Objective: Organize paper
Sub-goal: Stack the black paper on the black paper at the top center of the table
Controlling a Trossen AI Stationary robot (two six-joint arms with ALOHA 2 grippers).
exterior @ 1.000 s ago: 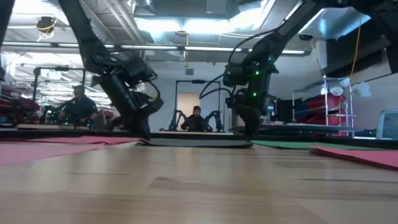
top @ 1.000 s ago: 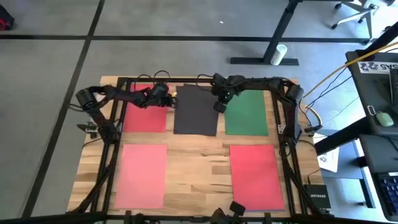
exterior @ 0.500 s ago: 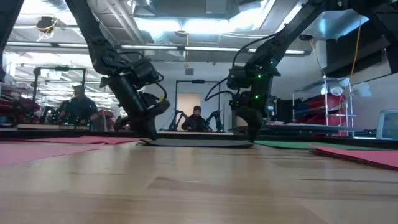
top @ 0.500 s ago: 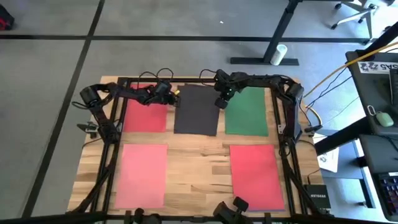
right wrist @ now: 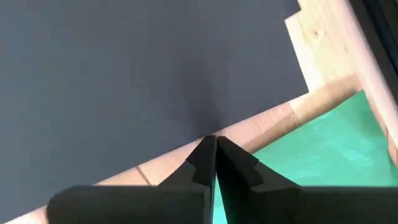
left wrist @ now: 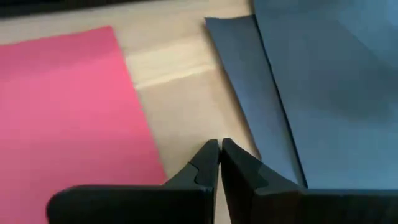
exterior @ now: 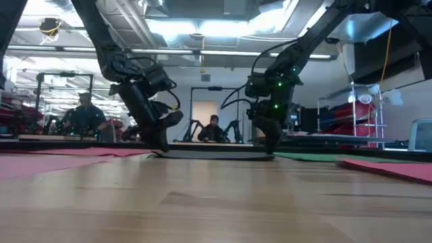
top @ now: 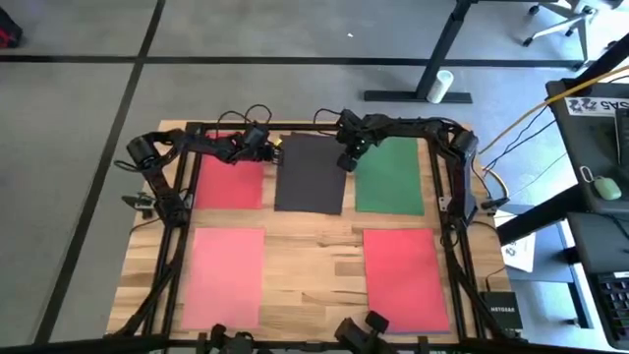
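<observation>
Right now both arms are working at the far row of the table (top: pixel 305 261), where the black sheet (top: pixel 311 173) is lying between a red sheet (top: pixel 230 175) and the green sheet (top: pixel 390 177); two pink-red sheets (top: pixel 222 275) are sitting well apart in the near row. The left gripper (left wrist: pixel 219 149) is hovering with its jaws clenched on nothing over the bare wood strip between the red sheet and the black one's edge, and the right gripper (right wrist: pixel 213 144) is likewise pinched empty at the seam between black and green. The wrist view is suggesting that the black sheet is really two layers, one edge peeking out beside the other, though I cannot tell for sure. The main risk is that closed tips pressing on thin paper are likely to skid it sideways rather than square it, dragging the black sheet over its neighbours. If both arms are pushing inward at once, the sheet may be buckling or creasing between them. A tip catching an edge could also be lifting or tearing a corner.
</observation>
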